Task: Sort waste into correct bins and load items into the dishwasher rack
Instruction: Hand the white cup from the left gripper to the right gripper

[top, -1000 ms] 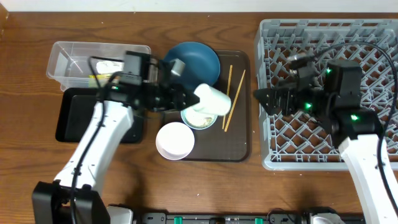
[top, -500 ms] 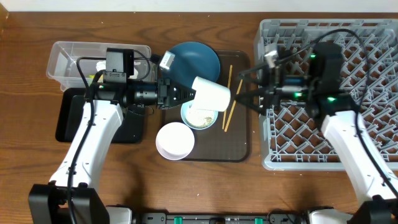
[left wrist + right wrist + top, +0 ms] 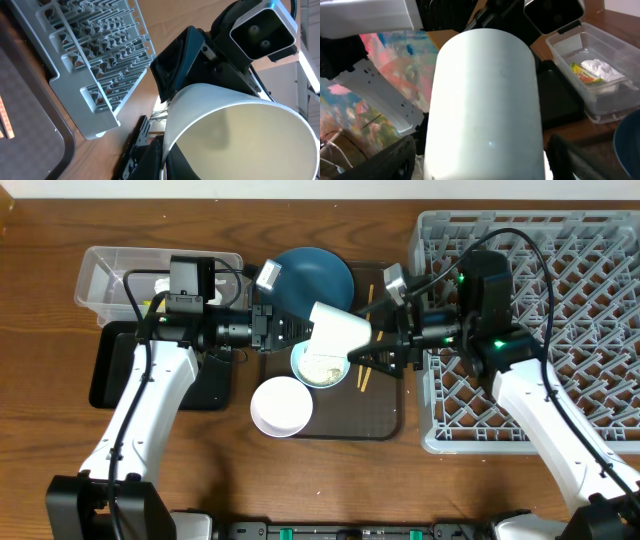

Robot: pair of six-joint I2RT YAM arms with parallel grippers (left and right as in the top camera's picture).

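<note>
My left gripper (image 3: 300,332) is shut on the rim of the small white cup (image 3: 338,332) and holds it on its side above the light blue bowl (image 3: 318,370), which has pale residue in it. In the left wrist view the fingers (image 3: 167,157) pinch the cup (image 3: 235,130) wall. My right gripper (image 3: 372,345) is open, with one finger on each side of the cup's closed end (image 3: 485,105) and gaps showing between them. The white bowl (image 3: 281,406), the dark blue plate (image 3: 315,275) and the chopsticks (image 3: 368,292) lie on the brown tray (image 3: 385,415). The grey rack (image 3: 560,300) is at the right.
The clear tub (image 3: 110,275) at the back left holds the white napkin (image 3: 601,67) and the yellow wrapper (image 3: 582,73). The black tray (image 3: 125,365) lies in front of it. My two arms meet over the brown tray.
My right arm has swung left from the rack, and its open fingers now flank the cup. My left gripper lifted the cup a little and has since held still.
</note>
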